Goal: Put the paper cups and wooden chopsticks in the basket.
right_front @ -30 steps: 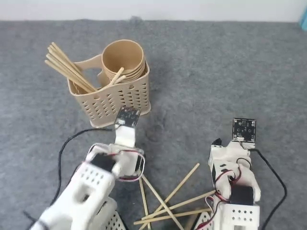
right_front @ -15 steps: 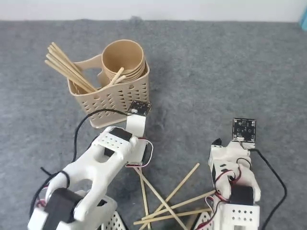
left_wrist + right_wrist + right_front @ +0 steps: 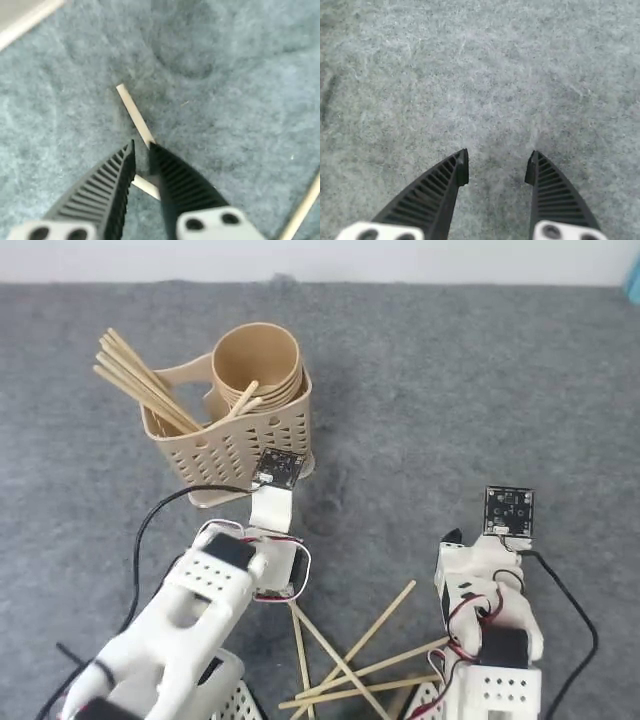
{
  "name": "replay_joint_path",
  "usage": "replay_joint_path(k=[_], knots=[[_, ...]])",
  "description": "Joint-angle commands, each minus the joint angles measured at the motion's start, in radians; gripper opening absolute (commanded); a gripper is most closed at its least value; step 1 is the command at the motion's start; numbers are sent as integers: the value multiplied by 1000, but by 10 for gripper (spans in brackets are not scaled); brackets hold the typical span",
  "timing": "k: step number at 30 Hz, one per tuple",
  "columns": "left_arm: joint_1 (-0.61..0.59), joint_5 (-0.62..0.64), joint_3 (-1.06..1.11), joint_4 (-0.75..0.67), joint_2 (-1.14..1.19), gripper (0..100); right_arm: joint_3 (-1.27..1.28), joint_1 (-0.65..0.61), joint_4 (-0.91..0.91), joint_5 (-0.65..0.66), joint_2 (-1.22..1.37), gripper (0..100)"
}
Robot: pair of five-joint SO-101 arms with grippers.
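A beige perforated basket (image 3: 235, 452) stands at the back left, holding stacked paper cups (image 3: 258, 358) and several wooden chopsticks (image 3: 140, 380). More chopsticks (image 3: 352, 660) lie crossed on the grey carpet between the arms. My left arm (image 3: 225, 575) hangs just in front of the basket, over the far ends of these loose sticks. In the left wrist view my left gripper (image 3: 141, 145) is almost shut above one chopstick (image 3: 131, 107) that lies on the carpet and runs out past the fingertips. My right gripper (image 3: 497, 160) is open over bare carpet with nothing between its fingers.
The right arm (image 3: 485, 585) sits at the front right beside the loose sticks. Grey carpet (image 3: 470, 390) stretches to the right of the basket and behind it. A black cable (image 3: 150, 530) loops off the left arm near the basket's front.
The left arm swung right towards the basket's front corner, then eased back a little. The right arm and the loose chopsticks have not moved.
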Motion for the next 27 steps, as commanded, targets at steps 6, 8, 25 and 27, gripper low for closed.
replay_joint_path(k=[6, 8, 25, 27], knots=[[0, 135, 38, -15, -66, 367, 23, 15, -1, 14, -18, 199], [0, 132, 38, -17, -66, 353, 23, 15, -1, 14, -18, 199], [9, 2, -171, 29, 359, 77, 23, 16, -1, 14, -18, 199], [6, 0, -188, 44, 390, 93, 23, 16, -1, 14, -18, 199]])
